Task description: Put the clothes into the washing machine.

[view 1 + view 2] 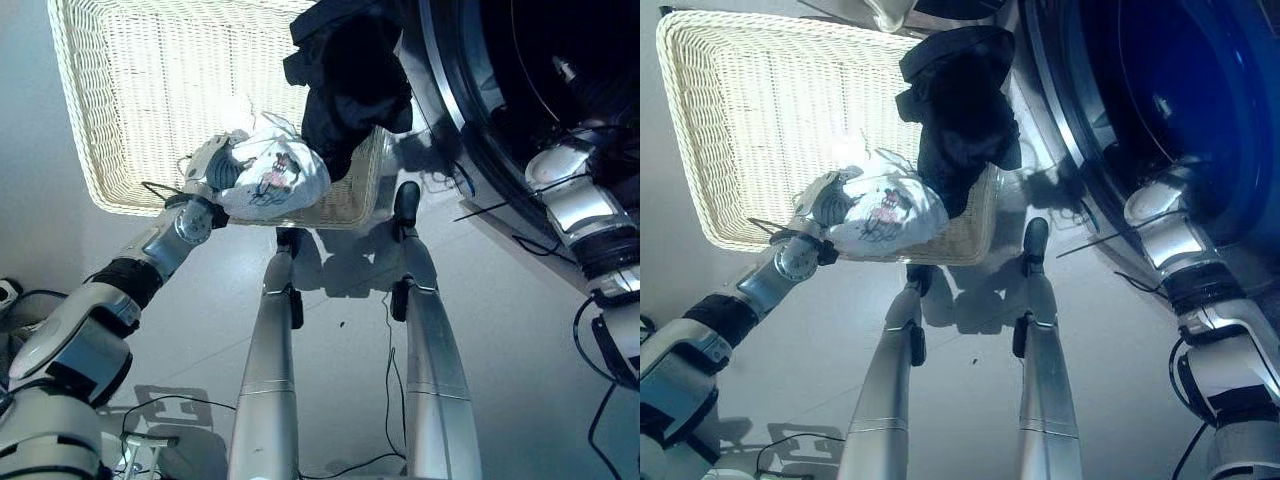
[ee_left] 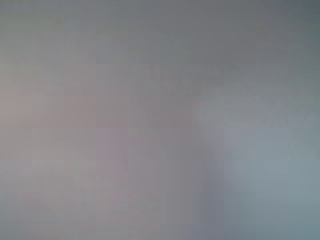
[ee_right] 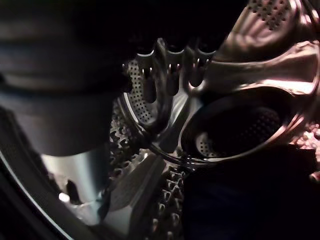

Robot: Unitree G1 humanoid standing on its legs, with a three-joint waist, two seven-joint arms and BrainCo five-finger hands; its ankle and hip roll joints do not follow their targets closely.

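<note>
Taking the wicker basket (image 1: 150, 110) as the landmark: nearest of all, at the basket's near rim, the left robot hand (image 1: 215, 165) is up against a bunched white garment with a small printed picture (image 1: 275, 180), its dark-tipped fingers closing on the cloth but not yet gripping it, while the bundle sits over the near right part of the rim, half above the floor (image 1: 350, 300) and half above the weave. The left wrist view gives nothing readable but a pale blur. Just to the right of that bundle and touching it, a dark garment (image 1: 350, 80) lies draped over the basket's right edge, its folds spilling from inside the basket down towards the white one. The basket itself is pale, rectangular and open-topped, and the bare woven bottom shows across its left and far parts. Further right of the basket, past its right edge, stands the washing machine (image 1: 1060, 90), its round opening rimmed in bright metal and dark inside. The right arm reaches into that opening, and the right robot hand (image 3: 170, 75) shows in its own wrist view inside the perforated steel drum (image 3: 150, 165), fingers hanging in a row; whether they are straight or curled I cannot tell. A dark mass of cloth (image 3: 250, 195) lies low in the drum beside it.
</note>
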